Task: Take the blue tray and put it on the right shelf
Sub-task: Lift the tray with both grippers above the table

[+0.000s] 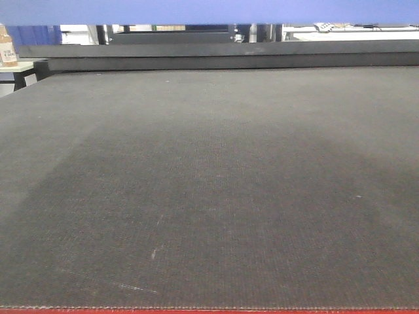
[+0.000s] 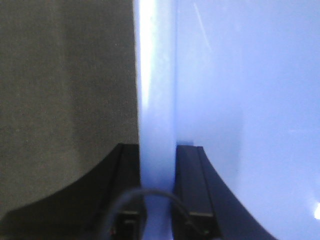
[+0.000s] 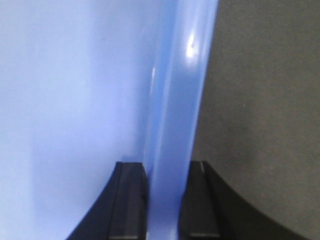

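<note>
The blue tray [image 1: 209, 11] is held up off the table and shows only as a periwinkle band along the top edge of the front view. In the left wrist view my left gripper [image 2: 158, 152] is shut on the blue tray's [image 2: 250, 100] left rim, one black finger on each side of the rolled edge. In the right wrist view my right gripper [image 3: 166, 167] is shut on the blue tray's [image 3: 75, 100] right rim the same way. The tray's glossy floor fills the inner side of both wrist views. The right shelf is out of view.
A dark textured tabletop [image 1: 209, 183] with a red front edge fills the front view below the tray. Black bars [image 1: 229, 55] run across behind it. A bottle [image 1: 8, 47] stands on a surface at the far left.
</note>
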Robot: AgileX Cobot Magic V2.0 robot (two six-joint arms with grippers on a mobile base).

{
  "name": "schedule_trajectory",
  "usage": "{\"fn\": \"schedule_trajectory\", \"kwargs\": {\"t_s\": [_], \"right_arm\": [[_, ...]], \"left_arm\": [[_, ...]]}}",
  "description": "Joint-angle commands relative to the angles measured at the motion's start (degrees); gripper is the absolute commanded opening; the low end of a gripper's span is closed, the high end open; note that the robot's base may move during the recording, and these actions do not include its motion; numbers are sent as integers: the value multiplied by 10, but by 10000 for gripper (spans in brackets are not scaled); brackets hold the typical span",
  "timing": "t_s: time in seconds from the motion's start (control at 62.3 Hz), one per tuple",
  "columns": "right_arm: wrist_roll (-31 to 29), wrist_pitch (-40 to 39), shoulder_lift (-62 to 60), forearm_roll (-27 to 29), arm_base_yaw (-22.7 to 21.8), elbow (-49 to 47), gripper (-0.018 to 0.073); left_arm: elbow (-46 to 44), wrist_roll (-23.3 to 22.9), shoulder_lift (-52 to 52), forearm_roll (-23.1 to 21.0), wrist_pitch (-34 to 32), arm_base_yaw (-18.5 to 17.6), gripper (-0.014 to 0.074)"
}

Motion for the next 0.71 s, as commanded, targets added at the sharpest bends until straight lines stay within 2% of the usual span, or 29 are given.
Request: {"fn": "schedule_trajectory", "kwargs": {"t_s": [0.0, 0.112, 0.353, 0.69], "right_arm": [[-8, 4, -23, -61, 9, -17, 56], [-8, 9, -23, -63, 22, -17, 56], [-8, 0, -23, -63, 26, -17, 56], [-8, 0, -23, -63, 26, -17, 56]], "left_arm": [[-18, 4, -19, 44, 62, -2, -48], [-18, 4, -16, 23, 62, -6, -48], [-18, 4, -16, 19, 62, -8, -48], [-18, 4, -16, -38, 62, -8, -48]]}}
